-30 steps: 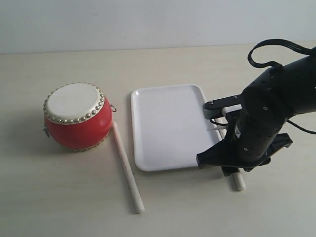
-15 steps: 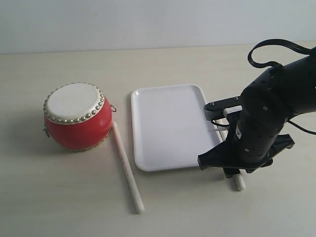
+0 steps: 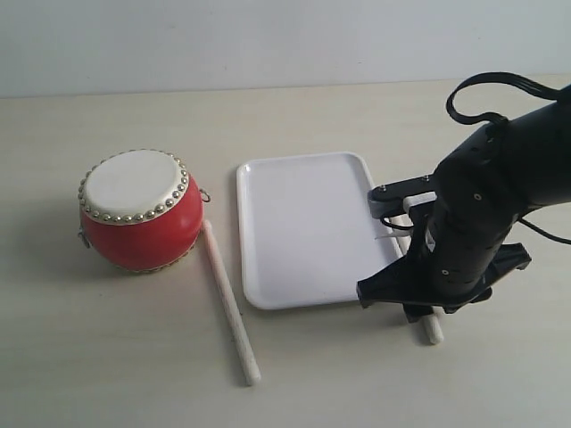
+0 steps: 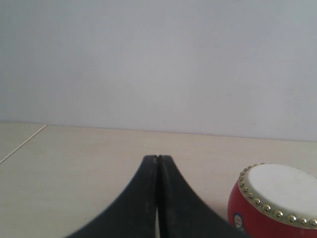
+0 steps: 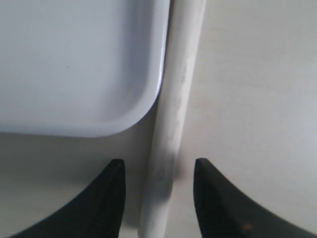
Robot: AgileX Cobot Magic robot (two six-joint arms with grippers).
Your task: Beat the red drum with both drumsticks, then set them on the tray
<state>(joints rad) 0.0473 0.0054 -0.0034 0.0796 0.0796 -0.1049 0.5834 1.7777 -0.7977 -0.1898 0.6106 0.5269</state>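
Straddling one drumstick (image 5: 173, 124), the right gripper (image 5: 159, 168) has its jaws set wide apart. One black fingertip (image 5: 115, 173) stands on each side of the shaft. The right wrist view shows bare table between the stick and each fingertip, so neither is in contact with it.

This drumstick lies flat on the table (image 3: 357, 383), running near to far along the right edge of the tray (image 3: 308, 227). Its shaft passes just beside the tray's rounded near right corner; whether the two touch cannot be determined. In the exterior view the right arm (image 3: 473, 223) covers most of the stick. Its near end shows, projecting from under the arm, and so does a farther stretch beside the tray's right edge.

The left gripper (image 4: 157, 158) has its jaws pressed together along their full visible length, with nothing between them. The red drum (image 4: 275, 201) appears beyond the tips in the left wrist view, apart from them.

The red drum stands upright at the left of the table with its cream skin facing up. The other drumstick (image 3: 229, 303) lies flat on the table between the drum and the tray. Its far end is against or just beside the drum's base, and the shaft slants toward the near right. Both drumsticks lie on the table, outside the tray rim.
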